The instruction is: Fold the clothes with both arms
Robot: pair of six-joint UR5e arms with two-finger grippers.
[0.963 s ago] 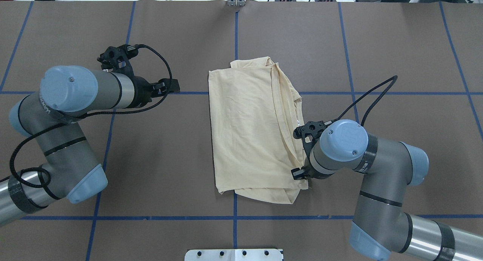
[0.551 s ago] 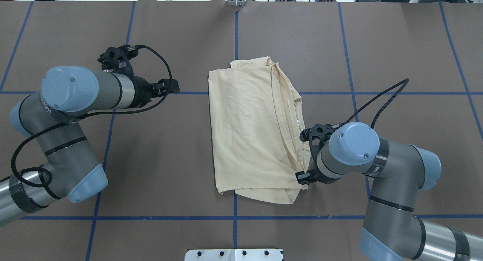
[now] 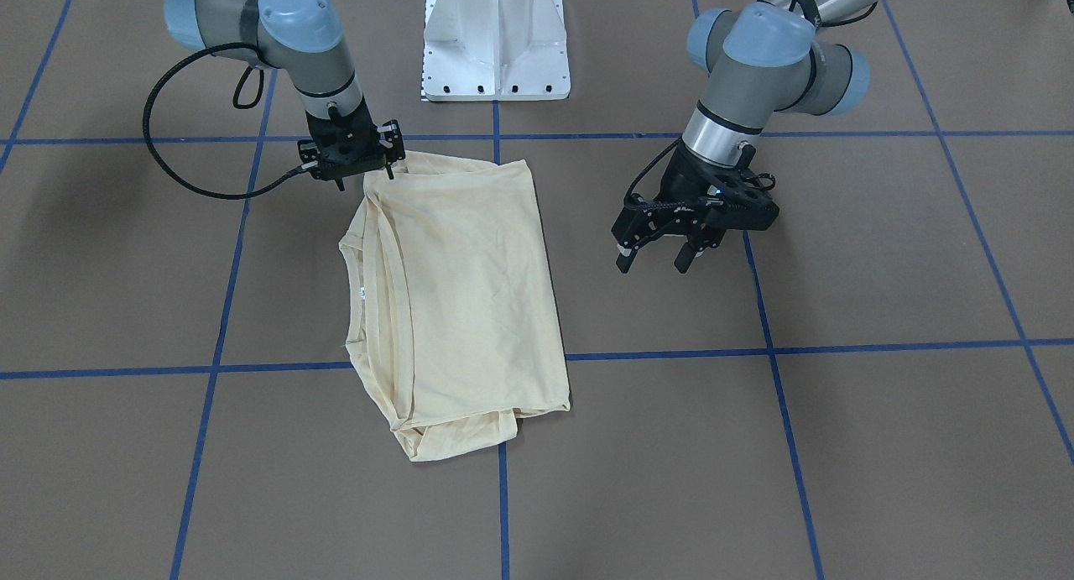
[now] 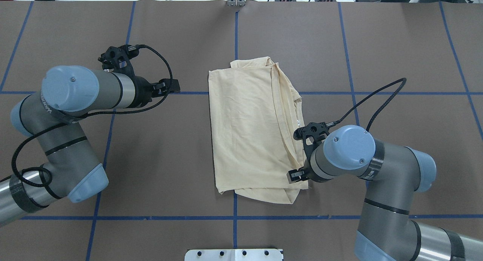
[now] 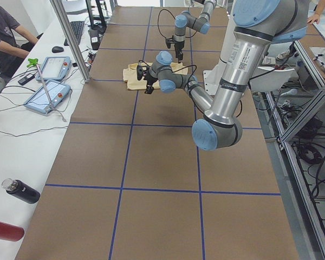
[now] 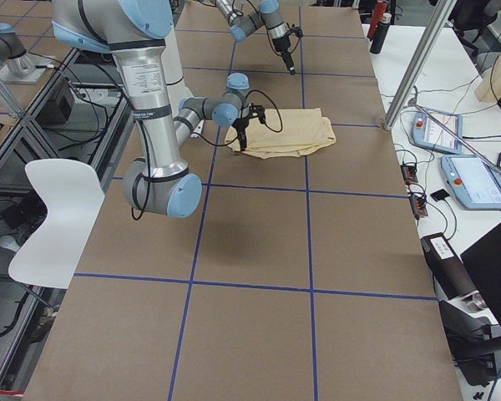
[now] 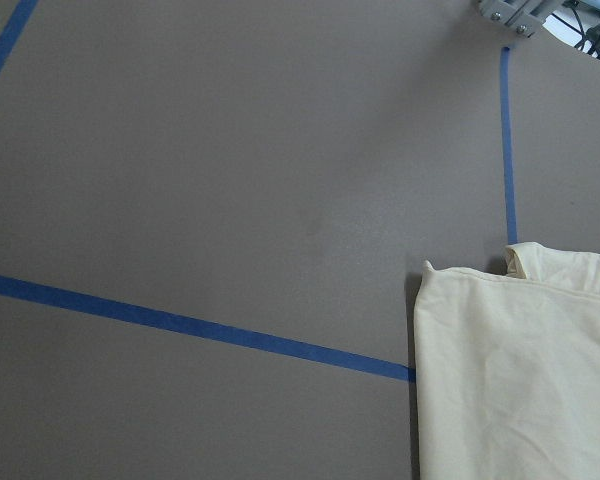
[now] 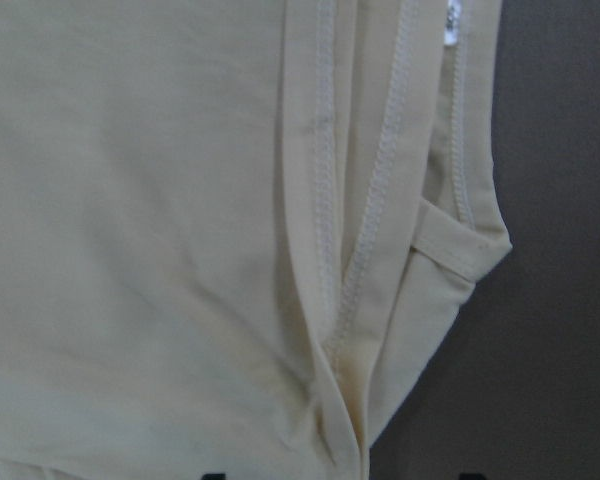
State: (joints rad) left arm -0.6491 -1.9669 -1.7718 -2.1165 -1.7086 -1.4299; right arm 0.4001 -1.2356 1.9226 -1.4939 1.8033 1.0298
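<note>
Here, on the left, the left claw [image 3: 654,257] hangs over the bare brown desk [image 4: 151,159] with its jaws apart. It holds nothing and is well apart from the T-shirt [image 4: 249,132]. The T-shirt lies folded into a long rectangle at the middle of the desk, its print hidden. On the right, the right claw [image 4: 297,175] sits low at the T-shirt's near right corner; in its wrist view the jaws seem apart, straddling the stacked hems [image 8: 380,180]. I think the danger is there: it may pinch only some layers, so the fold opens. The thin fabric may also drag askew if one claw lifts alone.
</note>
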